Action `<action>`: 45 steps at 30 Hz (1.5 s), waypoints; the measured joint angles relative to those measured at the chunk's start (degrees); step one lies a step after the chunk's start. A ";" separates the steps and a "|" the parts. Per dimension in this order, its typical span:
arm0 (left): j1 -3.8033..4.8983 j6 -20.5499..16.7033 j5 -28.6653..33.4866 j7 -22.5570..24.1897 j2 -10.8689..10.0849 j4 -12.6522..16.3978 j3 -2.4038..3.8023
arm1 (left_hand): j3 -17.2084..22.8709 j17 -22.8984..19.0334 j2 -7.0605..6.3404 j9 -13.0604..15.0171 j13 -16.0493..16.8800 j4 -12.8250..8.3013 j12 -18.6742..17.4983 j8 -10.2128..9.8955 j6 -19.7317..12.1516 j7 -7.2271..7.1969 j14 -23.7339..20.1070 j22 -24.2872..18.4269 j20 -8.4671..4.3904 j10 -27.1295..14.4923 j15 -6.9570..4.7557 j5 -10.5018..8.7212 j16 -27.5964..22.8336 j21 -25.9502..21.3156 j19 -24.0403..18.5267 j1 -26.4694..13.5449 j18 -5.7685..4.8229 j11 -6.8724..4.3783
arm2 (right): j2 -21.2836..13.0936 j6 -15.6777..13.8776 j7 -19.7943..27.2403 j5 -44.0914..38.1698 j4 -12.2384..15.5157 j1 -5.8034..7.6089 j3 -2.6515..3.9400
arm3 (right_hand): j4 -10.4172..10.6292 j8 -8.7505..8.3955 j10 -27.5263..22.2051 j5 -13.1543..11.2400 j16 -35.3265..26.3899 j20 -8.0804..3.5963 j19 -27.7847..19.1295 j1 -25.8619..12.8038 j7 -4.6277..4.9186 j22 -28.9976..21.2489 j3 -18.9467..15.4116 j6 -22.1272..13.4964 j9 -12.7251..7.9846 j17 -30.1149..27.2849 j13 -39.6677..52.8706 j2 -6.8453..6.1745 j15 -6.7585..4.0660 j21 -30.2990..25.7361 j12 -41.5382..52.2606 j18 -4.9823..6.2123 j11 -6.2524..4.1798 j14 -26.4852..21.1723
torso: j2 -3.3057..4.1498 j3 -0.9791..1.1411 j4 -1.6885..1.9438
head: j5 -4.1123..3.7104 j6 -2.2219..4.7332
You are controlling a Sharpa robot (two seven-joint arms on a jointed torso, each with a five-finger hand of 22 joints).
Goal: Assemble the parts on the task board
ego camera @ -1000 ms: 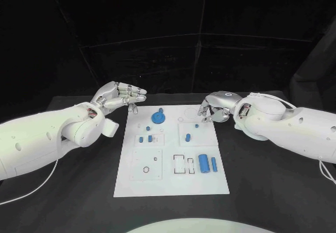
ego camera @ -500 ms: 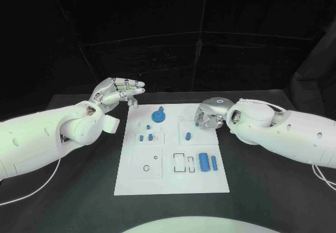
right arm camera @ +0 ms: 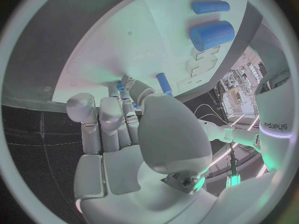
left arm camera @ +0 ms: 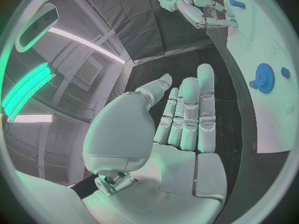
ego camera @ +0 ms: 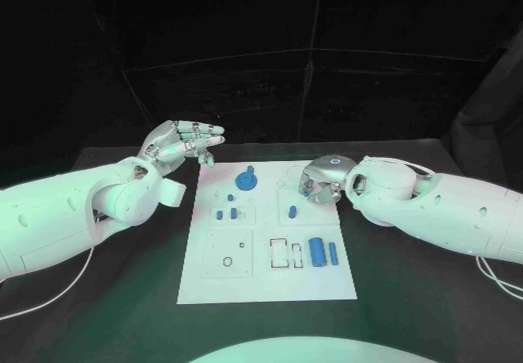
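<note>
Over the far right part of the task board [ego camera: 267, 287] the right hand [ego camera: 323, 180] hangs palm down, its fingers [right arm camera: 118, 115] curled toward the white plate; whether anything small sits between them I cannot tell, since the thumb covers the tips in the right wrist view. Just near of that hand, almost under it, a short blue peg [ego camera: 292, 213] stands upright in the white plate. The right hand is plainly the closer one to it. Farther toward the near edge, on the same right side, a thick blue cylinder [ego camera: 316, 252] and a thin blue rod [ego camera: 332, 254] lie side by side, both pointing near to far. A blue gear [ego camera: 247, 181] stands near the board's far edge, left of the right hand, with two small blue pieces [ego camera: 226, 215] just near of it. The left hand [ego camera: 180, 144] is raised off the black surface [ego camera: 425, 302] beyond the board's far left corner, fingers straight and together, holding nothing. Any pick of the peg looks like the right hand's job, drawing slightly nearward.
</note>
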 measured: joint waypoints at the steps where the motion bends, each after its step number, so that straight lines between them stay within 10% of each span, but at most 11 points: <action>1: 0.00 0.01 0.02 0.00 0.00 -0.02 0.00 | 0.00 -0.05 0.00 0.00 0.00 0.00 0.10 0.00 0.00 0.00 0.00 0.00 0.00 0.00 0.00 0.00 0.00 0.00 0.00 0.00 0.00 0.00 | 0.09 0.04 0.01 -0.03 -0.06 0.00 0.02 | -0.05 0.00 0.03 -0.15 0.06 0.00 0.00 -0.16 0.00 0.07 0.53 0.00 0.00 0.05 0.02 0.12 0.00 0.14 0.00 0.00 -0.02 0.00 | 0.00 0.00 0.00 | 0.03 -0.02; 23: 0.00 0.12 0.19 -0.07 -0.05 -0.31 0.00 | -0.16 -0.28 0.23 0.00 -0.01 -0.16 0.10 0.00 0.00 0.00 -0.41 -0.14 0.00 0.00 0.00 0.00 0.00 -0.24 0.00 0.23 0.00 0.00 | 0.85 0.57 -0.08 -0.26 -0.90 0.07 0.22 | -0.95 0.63 4.91 -3.70 1.70 -0.62 1.42 -2.26 -0.29 3.11 10.38 4.68 0.52 1.22 0.20 1.44 0.00 1.94 -0.28 -0.02 -0.82 0.00 | -0.01 0.00 -0.02 | 0.18 -0.64; 45: 0.01 0.13 0.24 -0.18 -0.07 -1.21 0.00 | -0.31 -0.49 0.47 0.00 -0.01 -0.32 0.09 0.00 0.00 0.00 -0.40 -0.29 0.00 0.00 0.00 0.00 0.00 -0.24 0.00 0.47 -0.01 0.00 | -3.96 -8.30 -1.17 -0.33 5.83 -0.30 0.07 | -1.63 0.61 5.11 -3.47 2.27 -0.63 1.83 -2.63 -0.32 4.01 12.65 4.81 0.45 1.29 0.13 1.06 0.00 2.82 -1.33 -0.01 -0.61 0.00 | -0.10 0.01 -0.04 | 0.09 -0.59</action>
